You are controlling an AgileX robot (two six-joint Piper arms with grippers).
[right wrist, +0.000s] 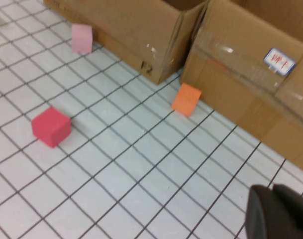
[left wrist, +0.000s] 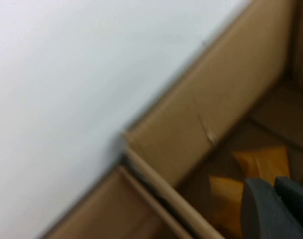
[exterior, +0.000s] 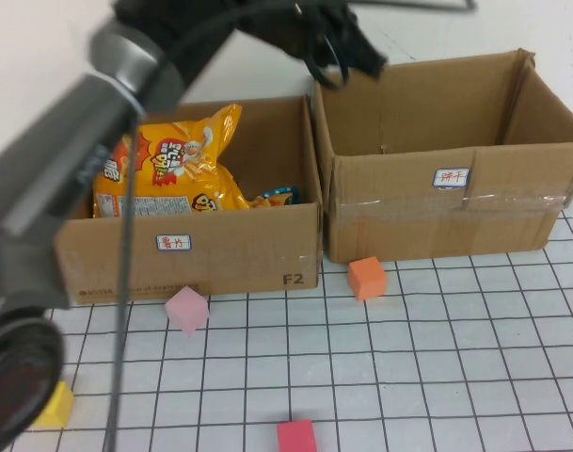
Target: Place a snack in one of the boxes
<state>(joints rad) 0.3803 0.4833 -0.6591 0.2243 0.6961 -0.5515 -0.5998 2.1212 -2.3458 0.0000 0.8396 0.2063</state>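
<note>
The orange chip bag (exterior: pixel 178 165) lies in the left box (exterior: pixel 187 254) by the table's far edge; light, crinkly and crushable, I judge, best pinched at a sealed end. The left gripper (exterior: pixel 347 47) hovers above the boxes' far edge, the right gripper (right wrist: pixel 278 214) above the grid; the left is nearly shut, the right fully shut, and both are empty.

Non-task items on the gridded worktop (exterior: pixel 437 358), a white surface ruled with dark lines into squares. An orange cube (exterior: pixel 367 278) stands just in front of the near wall of the right-hand carton, close to its left corner. A pink cube (exterior: pixel 187 309), turned at an angle to the grid, lies near the front of the left-hand carton. A red cube (exterior: pixel 296 437) sits at the near edge, roughly central, well apart from the others. A yellow cube (exterior: pixel 53 406) lies at the near left. Beyond the cartons, a pale plain wall (exterior: pixel 41 38) closes the far side.
</note>
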